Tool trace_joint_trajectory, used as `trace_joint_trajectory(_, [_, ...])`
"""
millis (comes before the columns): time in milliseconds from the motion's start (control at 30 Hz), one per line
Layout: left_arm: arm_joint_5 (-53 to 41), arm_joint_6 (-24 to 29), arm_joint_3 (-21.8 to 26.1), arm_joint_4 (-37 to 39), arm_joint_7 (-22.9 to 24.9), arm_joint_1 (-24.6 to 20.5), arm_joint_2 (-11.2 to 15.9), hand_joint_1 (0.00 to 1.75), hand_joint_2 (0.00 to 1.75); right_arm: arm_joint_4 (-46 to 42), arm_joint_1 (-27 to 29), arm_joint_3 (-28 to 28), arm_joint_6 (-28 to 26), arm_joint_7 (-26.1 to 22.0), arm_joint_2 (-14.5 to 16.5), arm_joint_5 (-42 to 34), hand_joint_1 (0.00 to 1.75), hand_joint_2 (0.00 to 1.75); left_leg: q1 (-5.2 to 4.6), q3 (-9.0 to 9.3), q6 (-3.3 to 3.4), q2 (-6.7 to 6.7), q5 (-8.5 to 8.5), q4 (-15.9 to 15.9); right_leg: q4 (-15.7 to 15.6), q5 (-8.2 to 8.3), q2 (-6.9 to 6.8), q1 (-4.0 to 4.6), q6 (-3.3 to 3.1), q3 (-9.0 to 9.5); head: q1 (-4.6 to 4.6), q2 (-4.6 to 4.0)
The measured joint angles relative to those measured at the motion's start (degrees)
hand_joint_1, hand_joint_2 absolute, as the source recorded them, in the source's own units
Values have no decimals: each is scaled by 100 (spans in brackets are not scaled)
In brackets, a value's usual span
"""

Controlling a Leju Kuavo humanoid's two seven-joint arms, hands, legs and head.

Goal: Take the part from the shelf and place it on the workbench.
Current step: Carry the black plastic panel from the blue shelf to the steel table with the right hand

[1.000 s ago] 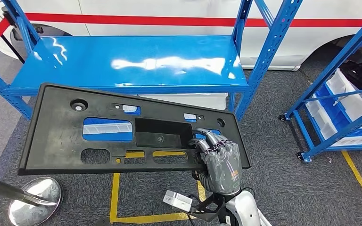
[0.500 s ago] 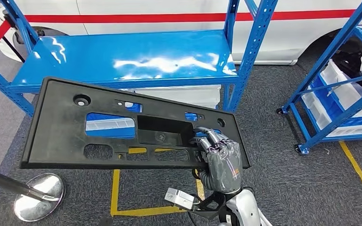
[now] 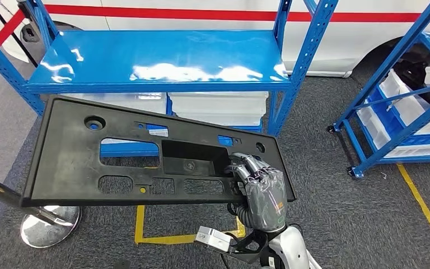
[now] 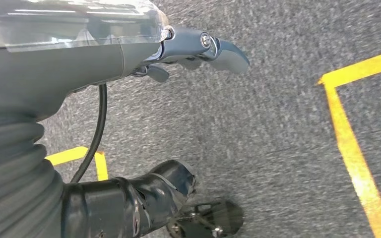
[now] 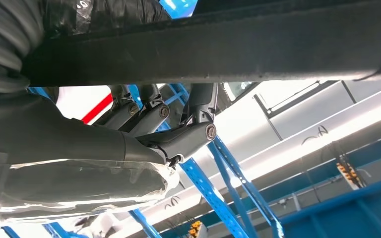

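Part off shelf, view shifted.
Right hand [image 3: 262, 193] fingers [image 3: 245, 168] clamp black part [image 3: 134, 154] below blue shelf [image 3: 162, 59]; left hand [image 4: 198, 47] empty, fingers apart. Carry underway.

The right hand [image 3: 260, 188] has its fingertips hidden inside an opening of the black part [image 3: 73, 162] — the part covers a floor stand [image 3: 47, 224]; the left hand [image 4: 198, 47] is cut off by the frame's edge.
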Motion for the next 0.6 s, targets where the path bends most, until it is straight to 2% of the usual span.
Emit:
trace_joint_trajectory(33, [0, 2, 0, 0, 0, 3, 1, 0, 175, 4, 4, 0, 1, -2, -1, -7, 175, 175, -7, -68, 15, 5, 46, 2, 373, -231, 1, -1, 11, -101, -1, 0])
trace_joint_trajectory(67, [1, 3, 0, 0, 0, 7, 1, 0, 175, 10, 10, 0, 2, -3, -1, -17, 175, 175, -15, -135, 19, 9, 90, 4, 672, -370, 1, -1, 18, -157, -1, 0])
trace_joint_trajectory(100, [2, 3, 0, 0, -2, 10, 1, 0, 175, 18, 16, 0, 7, -3, -2, -34, 175, 175, -23, -200, 17, 12, 132, 6, 804, -388, 1, -1, 13, -125, -2, 1])
trace_joint_trajectory(133, [3, 3, 0, 0, -7, 12, 0, 0, 175, 24, 20, 0, 13, -4, -2, -58, 175, 175, -32, -257, 14, 13, 168, 8, 729, -302, 1, 1, -3, 13, -2, 1])
trace_joint_trajectory(167, [4, 4, 0, 0, -11, 13, 0, 0, 175, 28, 22, 0, 21, -5, -2, -86, 175, 175, -41, -301, 8, 12, 200, 8, 445, -155, 1, 7, -33, 255, -2, 1])
trace_joint_trajectory(200, [5, 5, 0, 0, -15, 12, -2, 0, 175, 28, 21, 0, 30, -8, -2, -119, 175, 175, -47, -331, 1, 15, 229, 9, 21, -43, -13, 26, -84, 559, -3, 1])
trace_joint_trajectory(233, [6, 7, 0, 0, -18, 12, -7, 0, 175, 28, 19, 0, 42, -11, -1, -153, 175, 175, -60, -350, -13, 20, 256, 10, -396, 8, -47, 51, -136, 838, -3, 1])
trace_joint_trajectory(267, [6, 9, 0, 0, -19, 13, -11, 0, 175, 27, 17, 0, 54, -15, -1, -181, 175, 175, -63, -360, -39, 30, 286, 7, -711, 16, -76, 81, -180, 1033, -3, 1])
trace_joint_trajectory(300, [7, 12, 0, 0, -20, 13, -15, 0, 175, 27, 15, 0, 67, -20, -1, -206, 175, 175, -58, -364, -70, 43, 314, 1, -898, -10, -99, 110, -214, 1134, -2, 0])
trace_joint_trajectory(333, [7, 13, 0, 0, -21, 15, -21, 0, 175, 27, 17, 0, 78, -22, -1, -226, 175, 175, -53, -362, -110, 58, 343, -12, -958, -7, -104, 129, -235, 1152, -2, 0])
trace_joint_trajectory(400, [7, 15, 0, 0, -22, 17, -28, 0, 175, 27, 21, 0, 86, -31, 0, -252, 175, 175, -43, -370, -189, 73, 345, -18, -1037, 81, -67, 108, -282, 1143, -2, 0])
trace_joint_trajectory(433, [7, 17, 0, 0, -22, 17, -31, 0, 175, 27, 23, 0, 86, -34, 1, -264, 175, 175, -43, -405, -223, 65, 253, 67, -1079, 135, -53, 86, -313, 1134, -3, 1])
trace_joint_trajectory(467, [7, 19, 0, 0, -22, 18, -31, 0, 175, 27, 25, 0, 86, -38, 1, -275, 175, 175, -42, -481, -251, 49, 84, 263, -1114, 185, -41, 63, -336, 1118, -3, 0])
trace_joint_trajectory(533, [8, 23, 0, 0, -20, 21, -27, 0, 175, 27, 42, 0, 86, -41, 2, -290, 175, 175, -27, -733, -298, 27, -372, 974, -1104, 242, -10, 55, -361, 1038, -4, 0])
trace_joint_trajectory(567, [9, 24, 0, 0, -19, 24, -25, 0, 175, 28, 58, 0, 86, -42, 3, -292, 175, 175, -23, -840, -318, 26, -525, 1311, -1084, 259, 12, 54, -358, 994, -4, 0])
trace_joint_trajectory(600, [9, 25, 0, 0, -17, 26, -23, 0, 175, 30, 74, -1, 85, -42, 3, -292, 175, 175, -19, -875, -333, 26, -576, 1502, -1059, 272, 40, 53, -351, 954, -4, 1])
